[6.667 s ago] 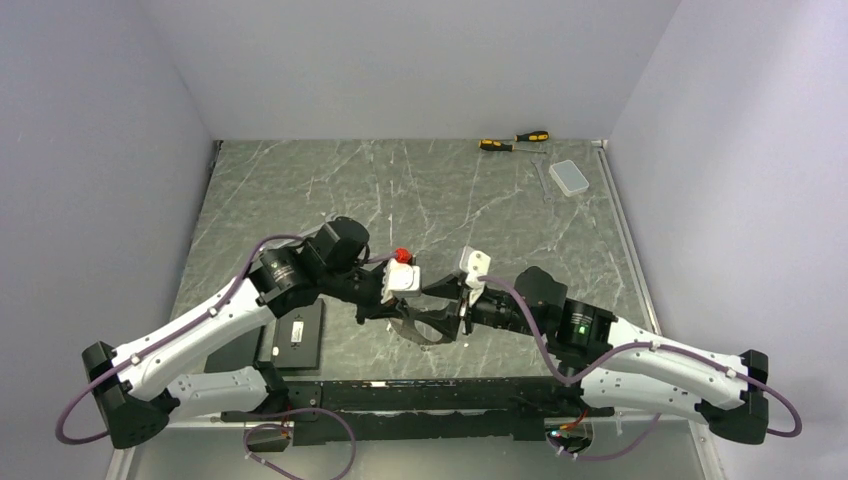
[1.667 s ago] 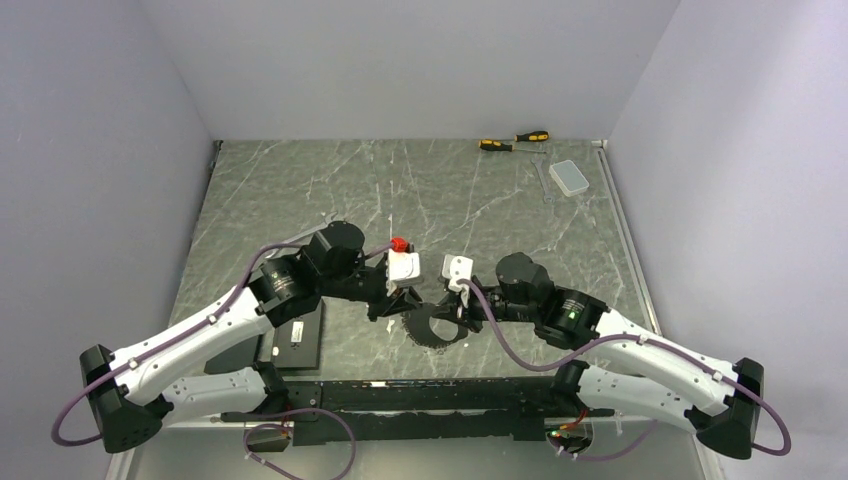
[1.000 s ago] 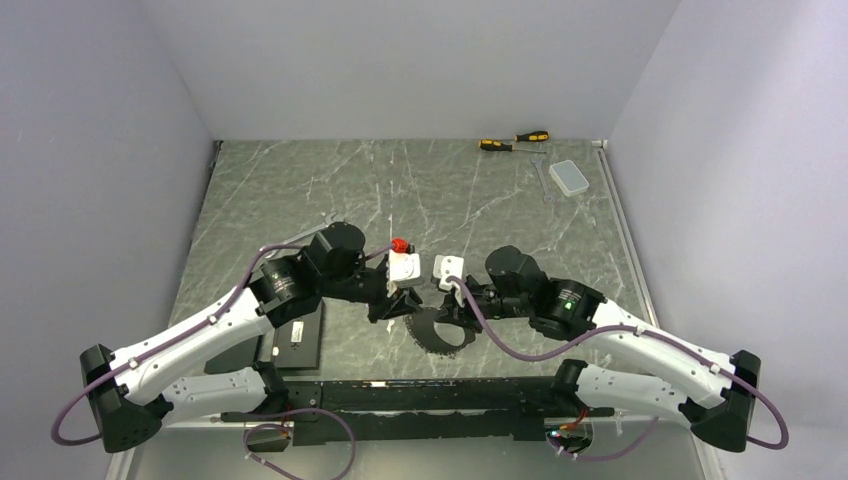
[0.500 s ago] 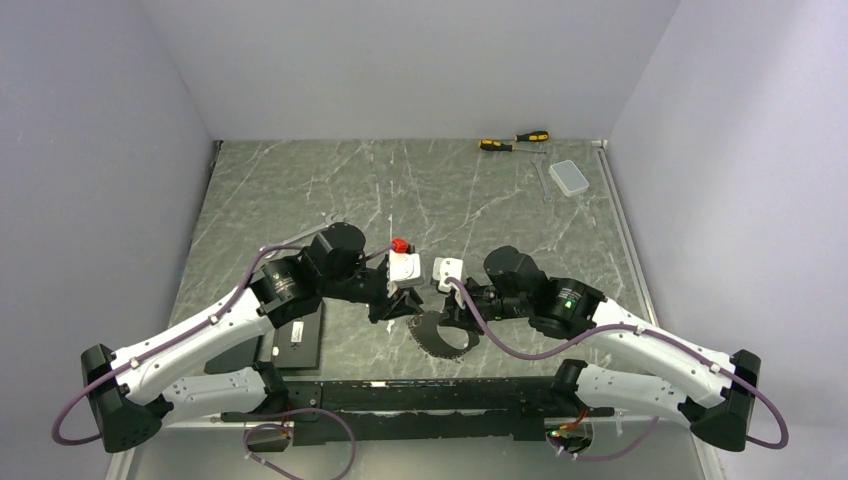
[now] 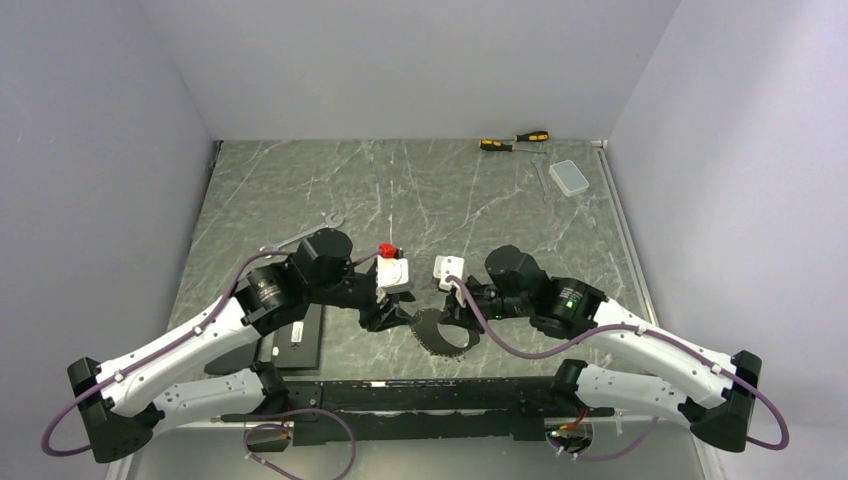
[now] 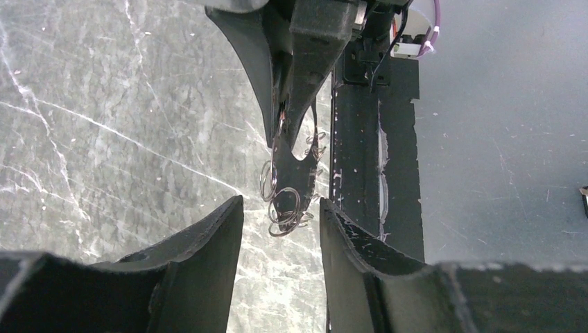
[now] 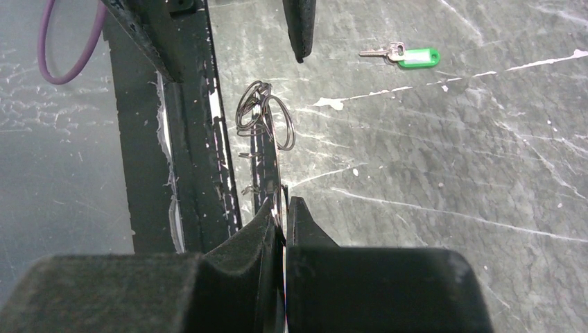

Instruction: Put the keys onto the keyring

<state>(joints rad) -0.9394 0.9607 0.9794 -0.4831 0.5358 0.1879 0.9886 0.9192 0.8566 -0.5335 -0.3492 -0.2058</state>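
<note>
My right gripper [image 5: 455,314] is shut on the rim of the keyring [image 5: 432,341], a thin dark ring held on edge well above the table's near part. In the right wrist view the gripper [image 7: 283,205] pinches the ring edge-on, and small wire loops [image 7: 262,114] hang on the ring's far rim. The key [image 7: 409,55], silver with a green head, lies flat on the table beyond. It is hidden in the top view. My left gripper [image 5: 398,313] is open and empty, just left of the ring. In its wrist view the gripper [image 6: 281,201] faces the loops [image 6: 286,206].
A black rail [image 5: 400,395] runs along the near edge. A flat black box [image 5: 300,335] lies under my left arm. A silver wrench [image 5: 332,219] lies behind that arm. Two yellow-and-black screwdrivers [image 5: 515,141] and a clear box [image 5: 570,177] sit at the back right.
My left gripper has opened but barely moved. My right gripper has moved down and closed on the ring.
</note>
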